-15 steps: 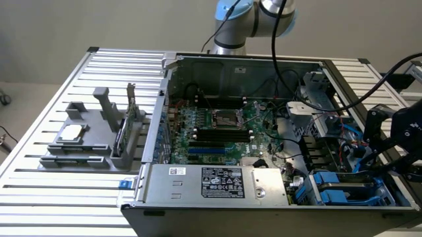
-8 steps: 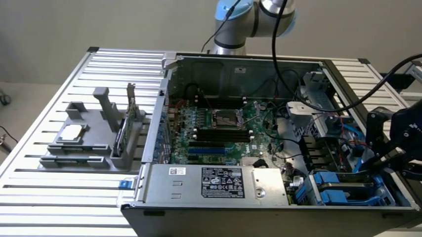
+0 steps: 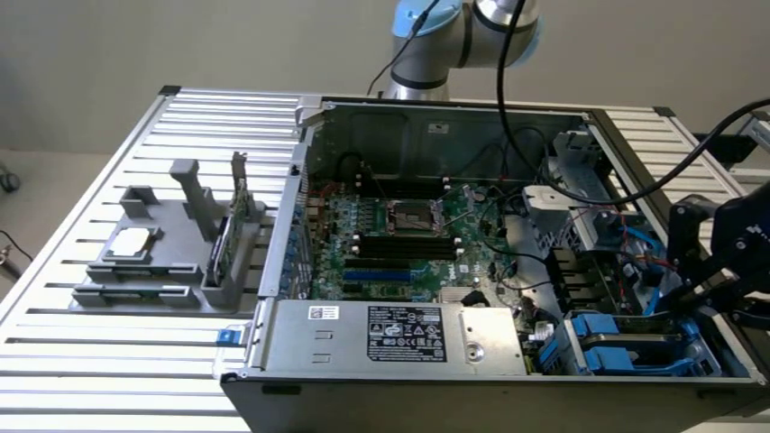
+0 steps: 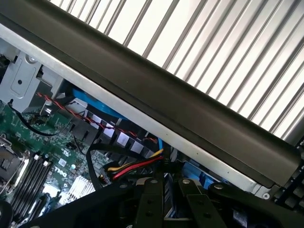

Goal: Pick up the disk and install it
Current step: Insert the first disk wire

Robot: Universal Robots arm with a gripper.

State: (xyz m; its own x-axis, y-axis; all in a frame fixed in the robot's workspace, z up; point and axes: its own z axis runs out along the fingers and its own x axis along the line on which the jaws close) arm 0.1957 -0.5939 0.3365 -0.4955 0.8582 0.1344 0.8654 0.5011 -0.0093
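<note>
Stands as a Universal Robots arm (image 3: 463,36) behind the open computer case (image 3: 457,135) on the slatted worktop (image 3: 216,117), wrist out at the exterior view's right. Carries the black gripper (image 3: 688,298) tilted downward and inward over the case wall on that side, just above the drive bay. Holds the fingers (image 4: 152,202) almost together, a sliver of blue between them; cannot tell whether anything is pinched there. Has the disk (image 3: 636,343), framed by its blue carrier, standing on edge in that corner bay, beside the labelled power supply (image 3: 398,334).

Hand (image 3: 701,290) over open computer case (image 3: 481,135)
</note>
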